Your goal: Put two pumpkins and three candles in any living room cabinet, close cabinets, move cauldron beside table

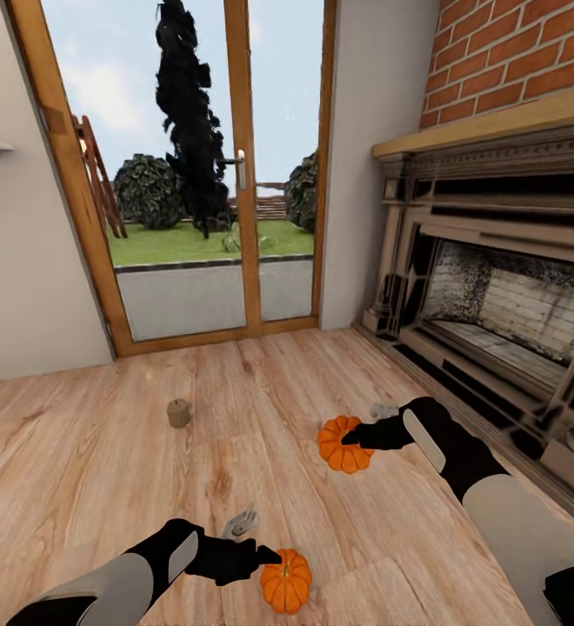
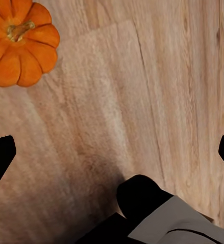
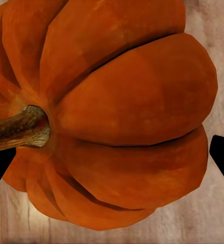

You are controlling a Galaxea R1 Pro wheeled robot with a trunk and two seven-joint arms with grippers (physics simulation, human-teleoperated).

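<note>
Right tool (image 3: 112, 152) straddles a pumpkin (image 3: 117, 112); fingers spread.

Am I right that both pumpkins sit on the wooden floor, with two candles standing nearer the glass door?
Not quite: the head view shows one candle standing nearer the glass door, not two. And only one pumpkin sits on the wooden floor; the other is held up in the right gripper.
</note>
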